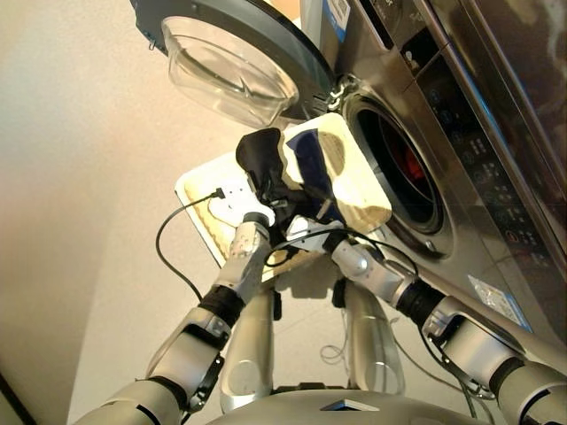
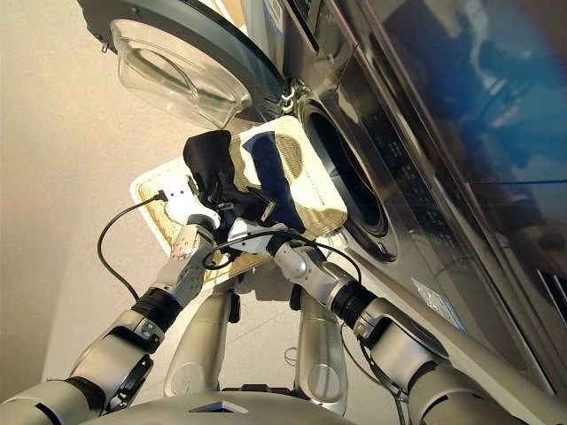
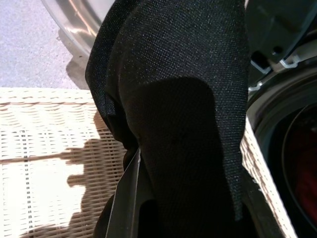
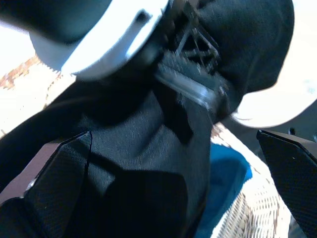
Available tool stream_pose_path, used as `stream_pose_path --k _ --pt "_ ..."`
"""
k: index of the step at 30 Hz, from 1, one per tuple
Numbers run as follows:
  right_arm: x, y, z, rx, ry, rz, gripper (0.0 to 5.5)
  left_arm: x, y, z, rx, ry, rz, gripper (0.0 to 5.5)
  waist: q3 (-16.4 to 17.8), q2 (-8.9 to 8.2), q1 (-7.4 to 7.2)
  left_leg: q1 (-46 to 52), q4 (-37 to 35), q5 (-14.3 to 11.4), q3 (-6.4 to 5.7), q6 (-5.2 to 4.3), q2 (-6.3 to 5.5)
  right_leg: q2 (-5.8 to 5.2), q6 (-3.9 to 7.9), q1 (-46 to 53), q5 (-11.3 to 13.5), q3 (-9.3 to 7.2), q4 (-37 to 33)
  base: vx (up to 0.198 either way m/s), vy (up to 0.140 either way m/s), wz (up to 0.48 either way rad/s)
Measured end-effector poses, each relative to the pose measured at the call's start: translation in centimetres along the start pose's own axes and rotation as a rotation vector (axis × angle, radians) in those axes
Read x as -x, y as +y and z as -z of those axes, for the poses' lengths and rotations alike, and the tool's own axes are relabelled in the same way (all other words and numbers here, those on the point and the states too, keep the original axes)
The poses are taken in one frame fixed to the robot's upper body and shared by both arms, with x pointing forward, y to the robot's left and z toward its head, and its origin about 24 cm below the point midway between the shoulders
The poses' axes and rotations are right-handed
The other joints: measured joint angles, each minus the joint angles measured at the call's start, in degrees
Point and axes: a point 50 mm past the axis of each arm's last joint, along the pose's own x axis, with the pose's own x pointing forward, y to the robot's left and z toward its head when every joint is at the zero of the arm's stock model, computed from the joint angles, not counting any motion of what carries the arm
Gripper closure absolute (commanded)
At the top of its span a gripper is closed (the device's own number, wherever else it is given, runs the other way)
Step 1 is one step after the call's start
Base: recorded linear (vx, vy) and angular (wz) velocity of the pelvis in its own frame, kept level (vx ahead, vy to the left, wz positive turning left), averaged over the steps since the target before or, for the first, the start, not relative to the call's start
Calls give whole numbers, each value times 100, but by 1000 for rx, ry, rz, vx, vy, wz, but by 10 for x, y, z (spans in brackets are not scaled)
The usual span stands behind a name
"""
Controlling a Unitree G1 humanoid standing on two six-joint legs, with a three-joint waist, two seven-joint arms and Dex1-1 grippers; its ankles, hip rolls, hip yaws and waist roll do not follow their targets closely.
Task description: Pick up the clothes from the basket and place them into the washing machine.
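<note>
Arms: you see silver metal segments with black elbow bands.
Left wrist (image 1: 251,215): white housing.
Cable (image 1: 170,232): black, looping from it.

one black cloth (image 1: 259,152), one navy cloth (image 1: 312,164), one basket (image 1: 363,197)

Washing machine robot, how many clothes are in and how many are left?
One looks done: something red shows inside the drum. The left pincer holds the black cloth above the basket. The navy cloth lies in the basket, so two are left. The door is open.
</note>
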Motion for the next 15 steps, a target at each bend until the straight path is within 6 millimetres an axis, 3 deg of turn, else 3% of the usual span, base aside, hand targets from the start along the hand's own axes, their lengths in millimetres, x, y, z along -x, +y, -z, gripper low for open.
stream_pose_path --k 4,9,11,14,15 --pt "0 -1 1 -10 4 10 0 5 -6 -2 61 -11 14 550 -100 168 89 0 -2 2 -1 2 -1 0 -1 1 1 -2 1 0 0 0" --pt "1 -4 2 -28 10 40 0 9 -9 -8 121 -33 34 550 -133 222 82 -1 -1 10 -3 2 -3 -3 -1 1 0 -4 8 0 0 0" --pt "0 -7 1 -34 9 56 293 10 -13 -11 145 -45 45 550 -133 222 81 -1 -1 11 -3 3 -3 -3 -1 0 0 -4 8 0 0 0" --pt "1 -6 2 -48 14 62 550 11 -15 -16 182 -60 59 550 -133 222 84 -7 -1 12 -7 3 -3 -4 0 -3 0 -5 9 0 0 0" --pt "1 -7 2 -51 15 65 550 11 -16 -17 190 -62 61 550 -133 223 88 -7 -1 12 -8 3 -3 -4 0 -3 0 -5 9 0 0 0"
